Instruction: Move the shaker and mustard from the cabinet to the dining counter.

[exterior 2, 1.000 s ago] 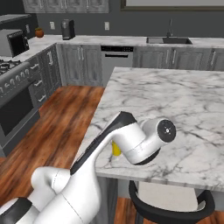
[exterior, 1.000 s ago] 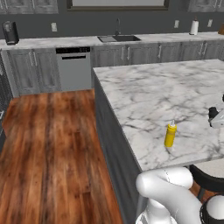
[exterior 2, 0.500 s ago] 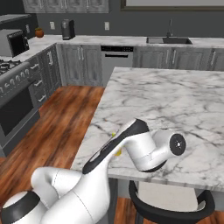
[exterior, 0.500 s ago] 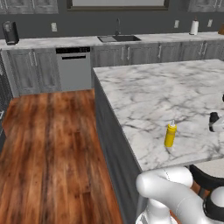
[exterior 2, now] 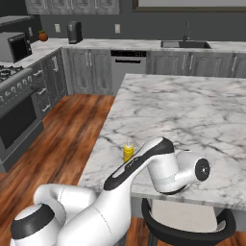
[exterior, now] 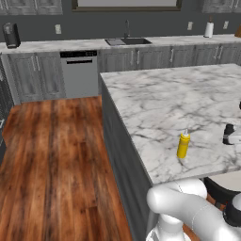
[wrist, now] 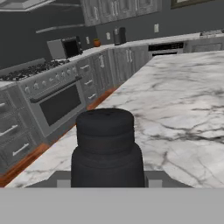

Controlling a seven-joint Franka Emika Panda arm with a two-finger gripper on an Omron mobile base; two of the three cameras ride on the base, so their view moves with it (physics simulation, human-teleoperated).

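The yellow mustard [exterior: 183,145] stands upright near the front edge of the marble dining counter [exterior: 164,99]; its top [exterior 2: 128,152] peeks from behind my arm in the right base view. The black shaker [wrist: 107,148] sits upright between my fingers just above or on the counter top [wrist: 183,109]. My gripper [wrist: 107,181] is shut on it. At the right edge of the left base view the shaker [exterior: 229,130] shows with my gripper [exterior: 234,138] beside it, right of the mustard. Grey cabinets are in view along the back.
A round stool [exterior 2: 185,226] stands under the counter's near edge below my arm. A stove [exterior 2: 19,96] lines the left wall. The back counter holds a sink [exterior: 128,41], a dishwasher [exterior: 79,73] below and a white paper towel roll [exterior: 208,29]. Wood floor [exterior: 56,155] lies left of the island.
My arm has stretched further right over the counter and the shaker has come down a little toward the marble. The mustard has not moved.
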